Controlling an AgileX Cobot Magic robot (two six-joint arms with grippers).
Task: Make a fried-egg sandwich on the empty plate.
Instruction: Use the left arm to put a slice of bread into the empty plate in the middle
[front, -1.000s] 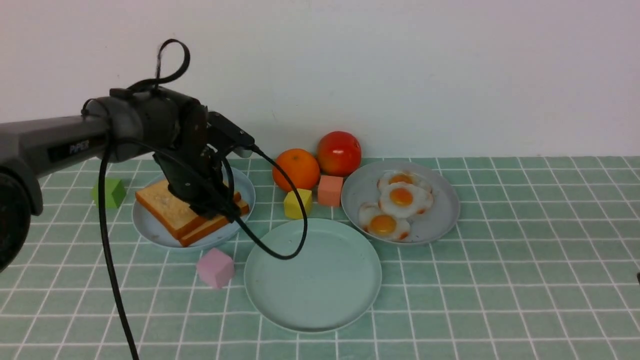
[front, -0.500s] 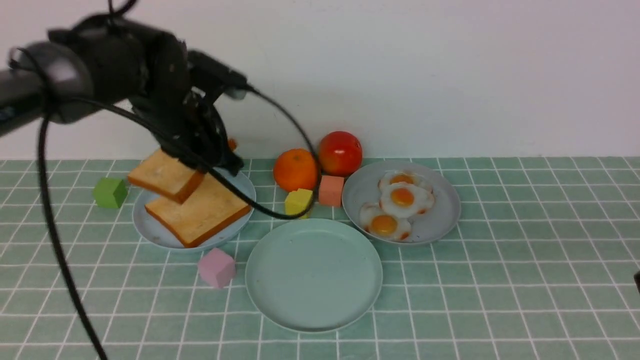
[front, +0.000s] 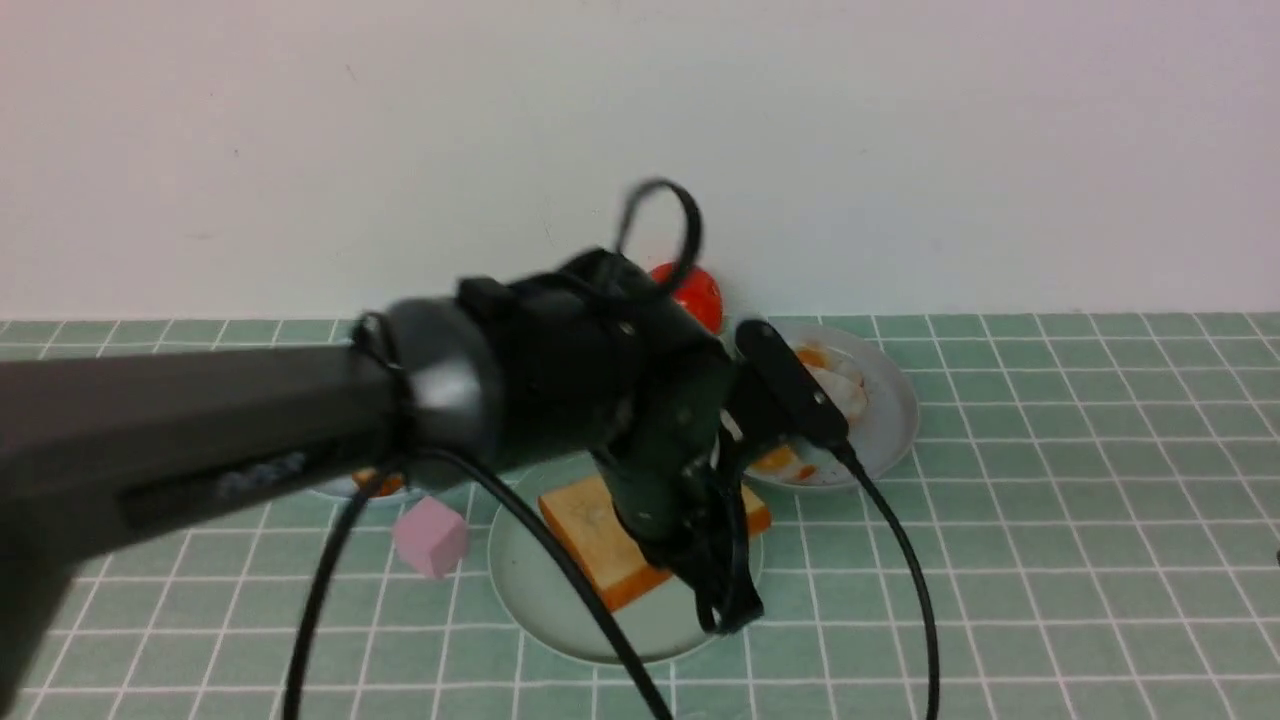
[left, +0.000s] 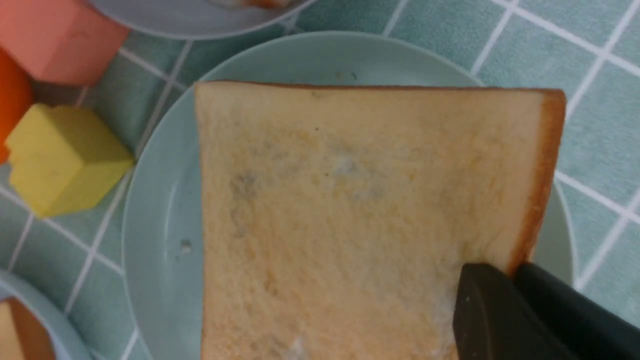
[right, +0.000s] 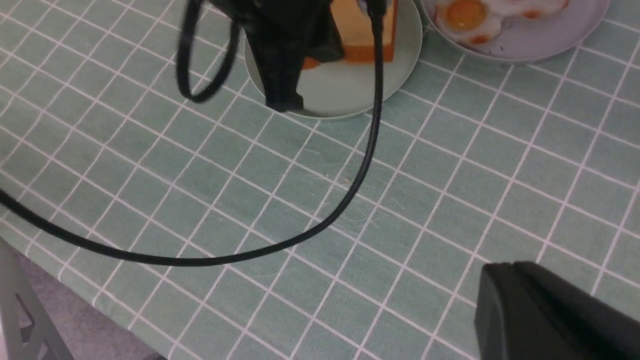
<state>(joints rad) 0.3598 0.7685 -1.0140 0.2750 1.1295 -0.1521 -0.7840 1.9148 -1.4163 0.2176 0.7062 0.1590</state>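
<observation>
White wall (front: 900, 150) rose plain behind the bench (front: 1050, 560), which was spread with a green cloth checked in thin white lines. Across it reached the black left arm (front: 200, 430), blurred and hiding much of the middle. Under its wrist lay the mint-green plate (front: 525, 590), with the grey plate (front: 890, 420) just behind it to the right, carrying the fried eggs (right: 465, 15). The left hand (front: 715, 590) was clamped on one edge of a toast slice (left: 350, 200), holding it over the mint-green plate; whether the bread touched the plate could not be told. A second toast slice (left: 10, 325) lay on the light blue plate (left: 45, 315) to the left. The right hand (right: 545, 310) stood over the cloth, well apart from the plates, its fingers together. A pink cube (front: 430, 537) sat just left of the mint-green plate.
</observation>
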